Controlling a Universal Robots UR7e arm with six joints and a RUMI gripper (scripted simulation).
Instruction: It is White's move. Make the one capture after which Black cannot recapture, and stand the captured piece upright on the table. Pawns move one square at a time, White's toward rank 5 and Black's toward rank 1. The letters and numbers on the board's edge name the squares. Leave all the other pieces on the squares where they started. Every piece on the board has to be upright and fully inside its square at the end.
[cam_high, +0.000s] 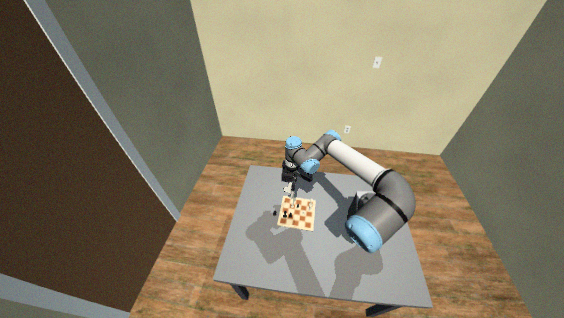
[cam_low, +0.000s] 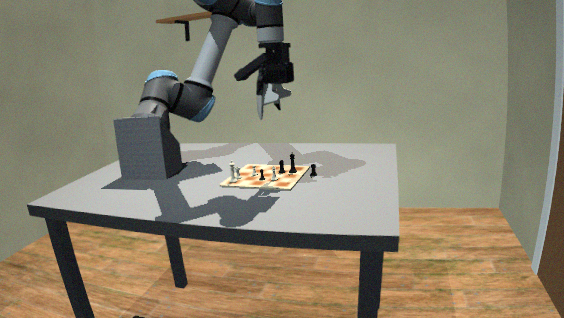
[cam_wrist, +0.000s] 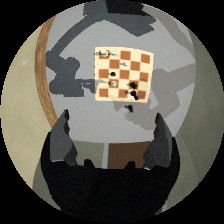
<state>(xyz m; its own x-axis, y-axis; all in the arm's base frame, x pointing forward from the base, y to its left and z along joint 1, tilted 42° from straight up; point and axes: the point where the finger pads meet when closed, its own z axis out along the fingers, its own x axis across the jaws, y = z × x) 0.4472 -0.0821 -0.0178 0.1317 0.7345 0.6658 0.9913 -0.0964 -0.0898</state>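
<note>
A small chessboard lies on the grey table; it also shows in the top view and in the wrist view. White pieces stand at its left end, with more white pieces near the middle. Black pieces stand at its right end. One black piece stands upright on the table just off the board's right edge, and it also shows in the top view. My gripper is open and empty, high above the board's far side.
The arm's grey base block stands on the table's back left. A wooden shelf hangs on the wall behind the arm. The table edges lie well away from the board.
</note>
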